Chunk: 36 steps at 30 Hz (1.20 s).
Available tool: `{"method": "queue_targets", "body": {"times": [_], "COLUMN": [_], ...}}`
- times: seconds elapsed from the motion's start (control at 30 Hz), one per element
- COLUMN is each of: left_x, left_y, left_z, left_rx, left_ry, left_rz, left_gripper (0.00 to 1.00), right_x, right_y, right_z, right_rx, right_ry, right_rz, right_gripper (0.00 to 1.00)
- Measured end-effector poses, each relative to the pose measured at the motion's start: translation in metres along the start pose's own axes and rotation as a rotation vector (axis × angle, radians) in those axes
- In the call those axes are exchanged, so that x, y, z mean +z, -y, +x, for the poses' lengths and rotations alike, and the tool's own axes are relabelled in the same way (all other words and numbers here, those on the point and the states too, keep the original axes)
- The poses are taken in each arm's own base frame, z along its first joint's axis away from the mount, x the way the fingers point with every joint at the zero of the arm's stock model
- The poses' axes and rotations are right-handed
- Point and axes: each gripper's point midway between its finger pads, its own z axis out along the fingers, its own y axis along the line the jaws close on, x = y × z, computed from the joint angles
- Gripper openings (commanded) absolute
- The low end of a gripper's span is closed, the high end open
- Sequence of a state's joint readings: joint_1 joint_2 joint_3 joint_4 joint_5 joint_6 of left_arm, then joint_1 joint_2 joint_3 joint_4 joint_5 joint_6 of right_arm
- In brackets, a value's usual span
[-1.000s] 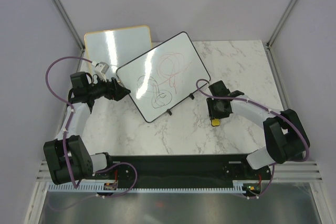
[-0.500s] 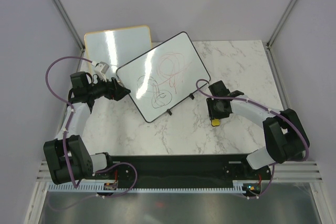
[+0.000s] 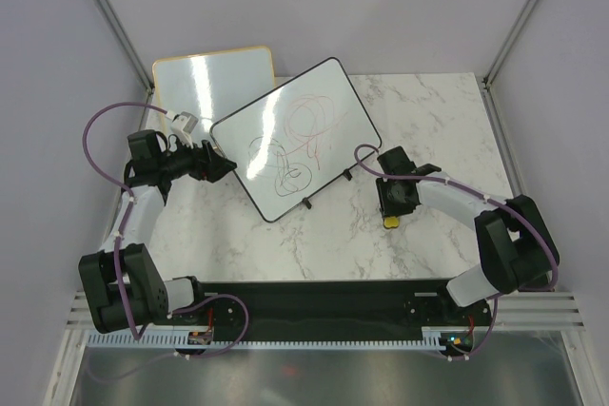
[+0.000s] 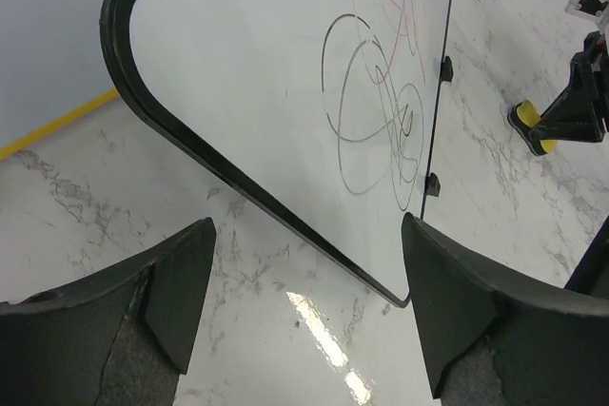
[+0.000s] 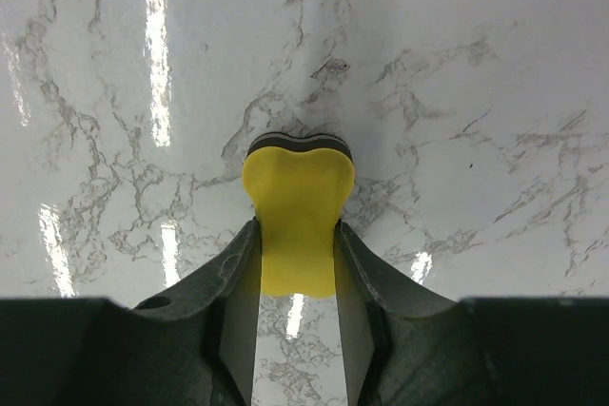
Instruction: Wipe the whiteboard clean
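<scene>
My right gripper [image 5: 297, 235] has both fingers pressed against the sides of the yellow eraser [image 5: 297, 183]. The eraser sits on the table [image 3: 428, 121], just right of the whiteboard [image 3: 295, 140], with its dark felt facing down. The board sits mid-table, turned on a diagonal, with red and dark scribbles across its middle. I cannot tell whether it lies flat or is propped on its small feet.

My left gripper [image 4: 304, 240] stands wide and holds nothing. It is right at the board's left corner, with the black frame just ahead of its fingers.

The step in hand is picking up the eraser, I judge. I want the pinch firm and centred so the eraser does not twist when the felt drags. I plan to lift it straight up, then carry it left and set the felt flat on the board.

The board may skid under the wipe, so my left gripper should pin or clamp that corner first. The feet on the near right edge could catch the eraser, so I mean to come in above them.
</scene>
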State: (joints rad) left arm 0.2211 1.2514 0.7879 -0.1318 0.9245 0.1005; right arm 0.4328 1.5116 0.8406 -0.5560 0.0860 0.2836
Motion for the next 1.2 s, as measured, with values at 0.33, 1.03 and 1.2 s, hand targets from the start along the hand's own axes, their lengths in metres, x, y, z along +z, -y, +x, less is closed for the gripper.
{"method": "queue_targets", "body": {"times": [0.33, 1.03, 1.2], "left_x": [0.007, 0.036, 0.031], "left_y": [-0.013, -0.01, 0.004], "left_z": [0.007, 0.014, 0.006], "left_rx": [-0.045, -0.13, -0.199], "left_ry": [-0.008, 0.005, -0.019], "left_rz": [-0.03, 0.205, 0.279], "left_gripper": [0.76, 0.09, 0.02], "right_x": [-0.02, -0.089, -0.064], "right_y": [-0.001, -0.062, -0.085], "right_z": [-0.018, -0.283, -0.319], "right_rx": [-0.016, -0.142, -0.18], "right_ry": [0.101, 0.79, 0.827], "right_rz": [-0.019, -0.118, -0.113], "right_gripper": [0.0, 0.0, 0.0]}}
